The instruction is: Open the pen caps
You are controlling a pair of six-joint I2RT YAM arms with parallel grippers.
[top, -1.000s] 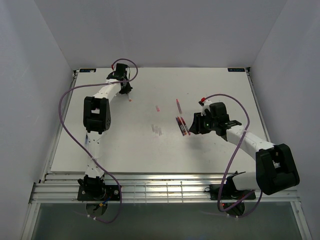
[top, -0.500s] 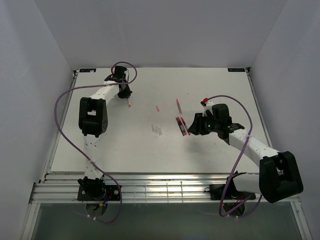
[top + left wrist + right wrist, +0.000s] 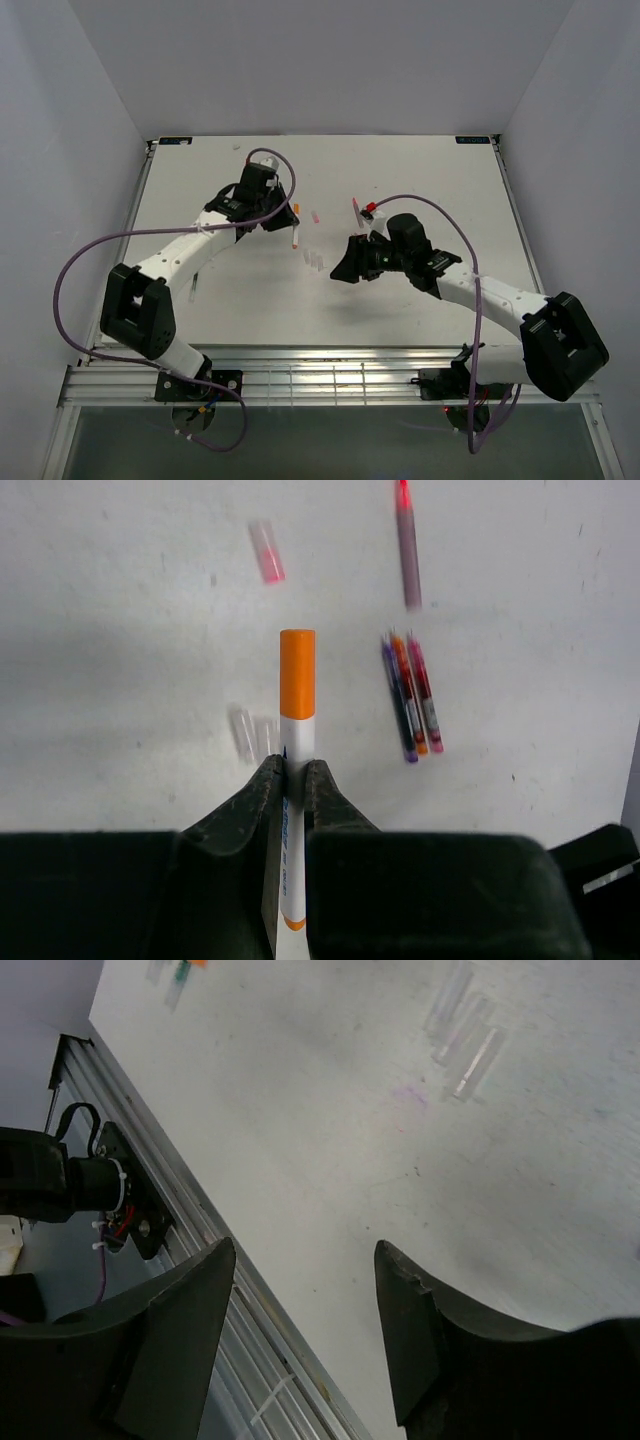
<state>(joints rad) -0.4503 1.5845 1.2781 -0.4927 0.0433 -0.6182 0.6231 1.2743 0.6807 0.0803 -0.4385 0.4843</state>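
top view, left end effector [image 3: 291, 218]: clamped on one pen [image 3: 296, 232], held above the middle of the surface [image 3: 450, 180]; orange cap [image 3: 298, 208] is on.
top view, right end effector [image 3: 342, 268]: jaws apart, empty, near the held pen but not touching it.
top view, risk: the arms are close together, so a misjudged approach could knock the pen rather than catch the cap.
left wrist view, grip: fingers [image 3: 262, 795] pinch the white barrel near its middle and the capped end sticks far out. The barrel is thin, so a pull may slide or pivot it in the pinch instead of freeing the cap.
left wrist view, below: three pens [image 3: 410, 695] side by side, a lone pen [image 3: 407, 545], a pink cap [image 3: 266, 565] and clear caps [image 3: 250, 735] lie on the surface. A dropped pen or cap could roll in among them.
right wrist view, jaws: wide, nothing between them. The surface and the blurred clear caps show.
right wrist view, risk: the held pen is out of frame, so alignment can't be checked. Closing off-centre may grab barrel and cap together, and the cap stays on.
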